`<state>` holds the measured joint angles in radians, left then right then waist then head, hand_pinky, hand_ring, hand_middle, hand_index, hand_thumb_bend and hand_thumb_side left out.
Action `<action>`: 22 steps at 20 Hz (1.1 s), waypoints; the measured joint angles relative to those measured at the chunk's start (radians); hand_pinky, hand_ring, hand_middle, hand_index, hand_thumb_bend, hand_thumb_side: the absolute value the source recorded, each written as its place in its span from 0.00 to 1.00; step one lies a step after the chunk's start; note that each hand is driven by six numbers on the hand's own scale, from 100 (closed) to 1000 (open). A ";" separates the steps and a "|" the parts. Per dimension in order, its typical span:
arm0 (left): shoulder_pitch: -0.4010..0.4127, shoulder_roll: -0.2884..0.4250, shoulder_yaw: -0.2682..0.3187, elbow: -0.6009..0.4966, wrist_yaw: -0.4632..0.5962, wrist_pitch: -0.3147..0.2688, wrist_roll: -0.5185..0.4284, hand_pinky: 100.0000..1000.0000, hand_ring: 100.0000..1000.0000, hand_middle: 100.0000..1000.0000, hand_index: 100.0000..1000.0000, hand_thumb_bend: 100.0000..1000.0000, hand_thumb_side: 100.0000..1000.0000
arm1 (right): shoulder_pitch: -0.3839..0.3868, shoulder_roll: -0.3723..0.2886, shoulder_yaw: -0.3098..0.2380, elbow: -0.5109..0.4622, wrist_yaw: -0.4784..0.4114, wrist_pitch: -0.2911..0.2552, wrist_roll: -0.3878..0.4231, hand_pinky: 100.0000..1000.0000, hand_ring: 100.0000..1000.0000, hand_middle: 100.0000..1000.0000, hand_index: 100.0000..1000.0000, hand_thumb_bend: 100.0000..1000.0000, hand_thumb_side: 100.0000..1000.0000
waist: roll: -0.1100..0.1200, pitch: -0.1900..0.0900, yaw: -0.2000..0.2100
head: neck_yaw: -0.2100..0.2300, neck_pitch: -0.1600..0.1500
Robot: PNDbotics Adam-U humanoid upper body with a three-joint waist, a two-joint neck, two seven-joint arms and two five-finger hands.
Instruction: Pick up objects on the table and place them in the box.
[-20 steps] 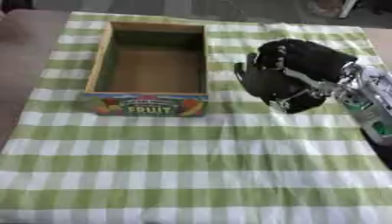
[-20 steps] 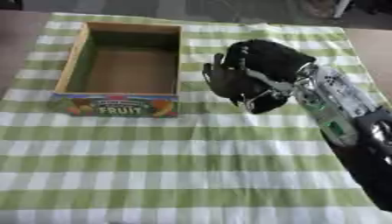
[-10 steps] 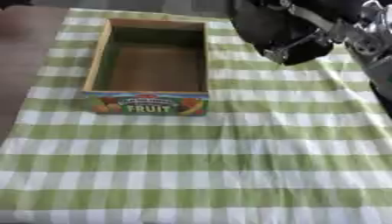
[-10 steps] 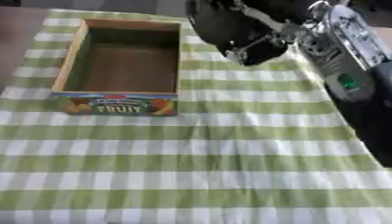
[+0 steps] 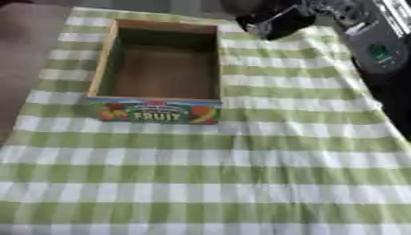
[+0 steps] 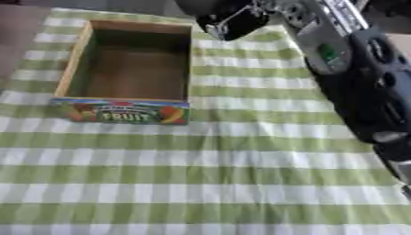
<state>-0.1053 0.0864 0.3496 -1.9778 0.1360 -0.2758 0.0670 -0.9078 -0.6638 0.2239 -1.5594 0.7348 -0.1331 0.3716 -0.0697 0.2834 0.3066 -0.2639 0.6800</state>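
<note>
Right eye view shows the right hand (image 6: 229, 18) at the top edge, above the far right corner of the box (image 6: 76, 75), its arm (image 6: 353, 78) running down the right side. The hand is a dark blurred mass, and whether its fingers hold anything cannot be told. The box sits on the left half of a green-and-white checked cloth (image 6: 241, 183) that covers the counter; its front wall bears a coloured label reading FRUIT (image 5: 157, 113). Its floor looks bare and brown (the far end lies in shadow). No left hand appears in either view.
</note>
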 measured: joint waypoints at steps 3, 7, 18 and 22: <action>-0.004 0.000 -0.004 0.000 0.004 0.000 -0.004 0.20 0.26 0.53 0.30 0.00 0.79 | -0.037 0.048 0.007 0.072 0.038 0.013 -0.019 0.89 0.92 0.57 0.72 0.00 0.11 | -0.001 0.001 0.012 | -0.017 -0.006; -0.010 0.000 -0.008 0.000 0.012 -0.001 -0.010 0.20 0.26 0.53 0.30 0.00 0.79 | -0.053 0.103 0.018 0.173 0.097 0.021 -0.059 0.88 0.92 0.57 0.72 0.00 0.11 | -0.001 0.006 0.032 | -0.039 -0.015; -0.019 -0.002 -0.014 0.000 0.027 0.001 -0.020 0.21 0.26 0.53 0.30 0.00 0.79 | -0.060 0.198 0.033 0.381 0.235 -0.030 -0.164 0.89 0.93 0.57 0.72 0.00 0.11 | 0.000 0.018 0.054 | -0.055 -0.018; -0.024 -0.008 -0.019 0.000 0.032 -0.001 -0.023 0.21 0.26 0.53 0.31 0.00 0.79 | -0.067 0.220 0.036 0.419 0.250 -0.052 -0.178 0.89 0.94 0.57 0.72 0.00 0.11 | -0.001 0.020 0.069 | -0.074 -0.022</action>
<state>-0.1293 0.0784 0.3303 -1.9779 0.1679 -0.2771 0.0443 -0.9751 -0.4443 0.2596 -1.1405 0.9845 -0.1855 0.1940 -0.0707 0.3037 0.3759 -0.3376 0.6580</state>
